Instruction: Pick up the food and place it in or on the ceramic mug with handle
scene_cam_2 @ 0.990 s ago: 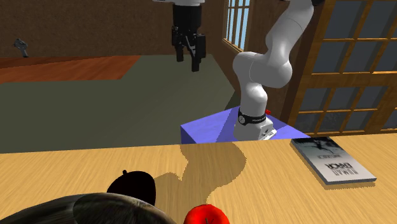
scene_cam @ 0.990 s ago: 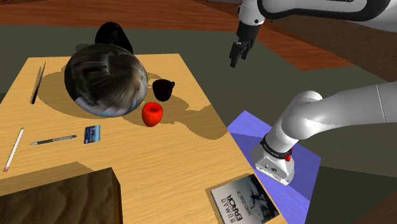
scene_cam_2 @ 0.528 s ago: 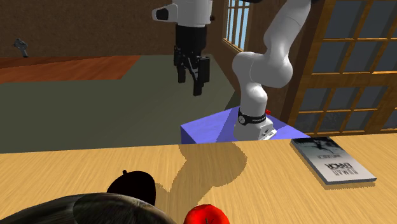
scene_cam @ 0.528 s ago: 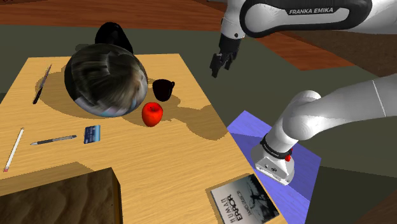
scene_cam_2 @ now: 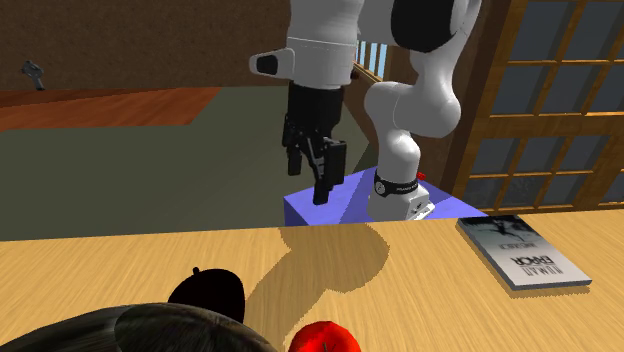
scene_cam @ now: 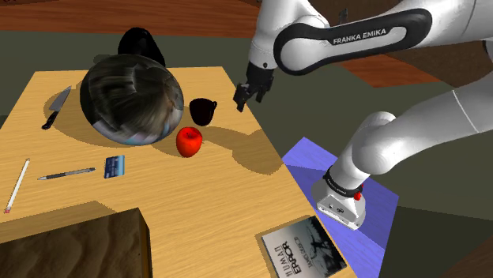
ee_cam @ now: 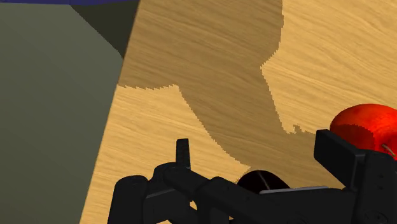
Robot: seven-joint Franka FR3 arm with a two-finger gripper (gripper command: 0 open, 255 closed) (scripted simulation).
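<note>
A red apple (scene_cam: pixel 188 141) lies on the wooden table (scene_cam: pixel 205 197), just in front of a black mug with a handle (scene_cam: pixel 202 110). My black gripper (scene_cam: pixel 240 101) hangs open in the air above the table's edge, a little to the shoulder view's right of the mug. In the second exterior view the gripper (scene_cam_2: pixel 310 185) points down above the mug (scene_cam_2: pixel 208 290) and the apple (scene_cam_2: pixel 325 338). Seen from the wrist, the mug (ee_cam: pixel 264 181) shows between the fingers and the apple (ee_cam: pixel 369 127) lies beside one finger, both below the gripper (ee_cam: pixel 259 153).
A big glossy sphere (scene_cam: pixel 132 103) stands just to the shoulder view's left of the mug. A knife (scene_cam: pixel 55 107), pencil (scene_cam: pixel 16 185), pen (scene_cam: pixel 66 174) and card (scene_cam: pixel 114 166) lie toward the shoulder view's left. A brown box (scene_cam: pixel 75 245) and a book (scene_cam: pixel 304 246) sit at the front; the purple stand (scene_cam: pixel 348 197) is beside the table.
The arm has swung down and toward the shoulder view's left, bringing the open gripper from beyond the table to just beside the mug. The knife has turned slightly.
</note>
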